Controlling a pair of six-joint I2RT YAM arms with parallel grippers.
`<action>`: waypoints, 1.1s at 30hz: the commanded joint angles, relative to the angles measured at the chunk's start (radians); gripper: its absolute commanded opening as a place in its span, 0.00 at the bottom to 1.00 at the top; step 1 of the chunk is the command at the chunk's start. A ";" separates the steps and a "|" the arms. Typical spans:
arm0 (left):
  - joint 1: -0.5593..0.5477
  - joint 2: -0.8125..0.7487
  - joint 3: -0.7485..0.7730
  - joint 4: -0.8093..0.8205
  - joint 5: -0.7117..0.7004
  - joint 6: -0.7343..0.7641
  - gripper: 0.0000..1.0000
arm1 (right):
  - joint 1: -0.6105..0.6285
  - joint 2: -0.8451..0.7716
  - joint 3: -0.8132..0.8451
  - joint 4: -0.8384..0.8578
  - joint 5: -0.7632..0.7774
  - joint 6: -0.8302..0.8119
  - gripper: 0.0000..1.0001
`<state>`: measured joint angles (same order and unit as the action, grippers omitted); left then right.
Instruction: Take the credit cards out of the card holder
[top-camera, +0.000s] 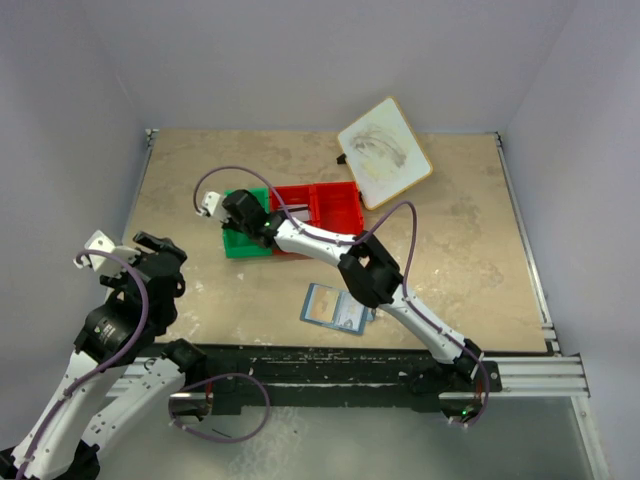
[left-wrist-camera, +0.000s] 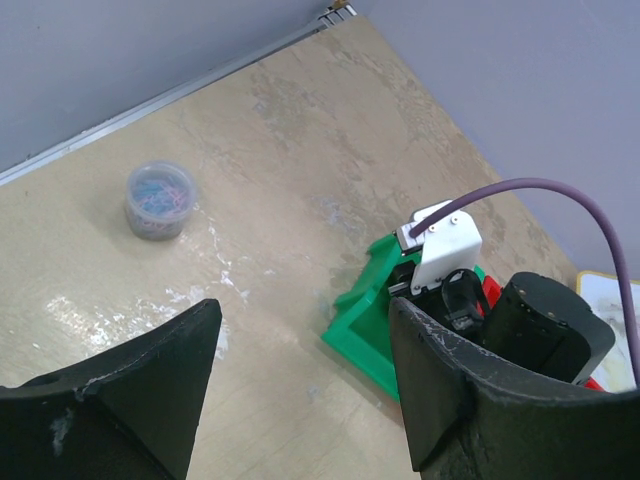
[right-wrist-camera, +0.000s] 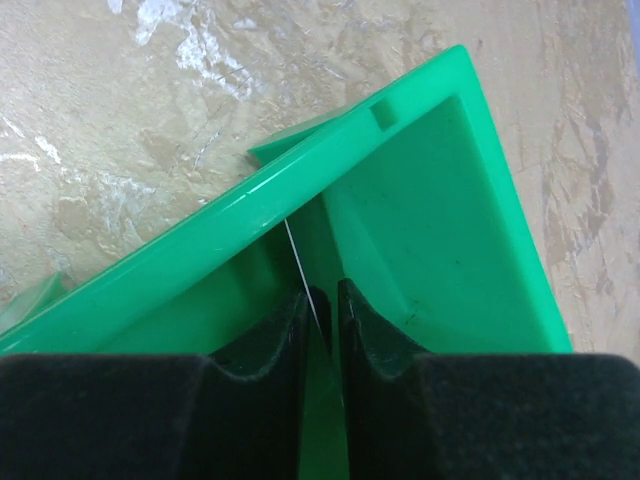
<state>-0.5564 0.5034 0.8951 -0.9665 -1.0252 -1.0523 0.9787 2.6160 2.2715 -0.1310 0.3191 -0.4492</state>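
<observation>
The card holder (top-camera: 330, 308) lies open on the table near the front, pale blue inside up, its right end under my right arm. My right gripper (top-camera: 232, 212) hangs inside the green bin (right-wrist-camera: 450, 220). In the right wrist view a credit card (right-wrist-camera: 300, 265) stands edge-on as a thin white line between the fingers of the right gripper (right-wrist-camera: 330, 290). It leans on the left finger (right-wrist-camera: 280, 335), and a narrow green gap shows beside it, so the jaws stand slightly apart. My left gripper (left-wrist-camera: 305, 380) is wide open and holds nothing, above bare table at the left.
Red bins (top-camera: 335, 205) adjoin the green bin (top-camera: 240, 245) on its right. A white wood-rimmed board (top-camera: 385, 152) lies at the back right. A small clear tub of coloured clips (left-wrist-camera: 158, 200) stands on the table in the left wrist view.
</observation>
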 joint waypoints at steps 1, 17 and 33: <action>0.006 -0.002 0.009 0.046 0.010 0.028 0.66 | -0.002 -0.012 -0.008 0.015 -0.013 -0.028 0.25; 0.006 0.026 -0.004 0.080 0.068 0.046 0.66 | -0.002 -0.063 -0.031 0.027 0.153 -0.036 0.48; 0.005 0.044 -0.018 0.104 0.098 0.059 0.66 | -0.002 -0.072 -0.066 0.015 0.193 -0.063 0.61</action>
<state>-0.5564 0.5377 0.8852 -0.8982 -0.9409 -1.0260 0.9806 2.6114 2.2265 -0.0925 0.4885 -0.5041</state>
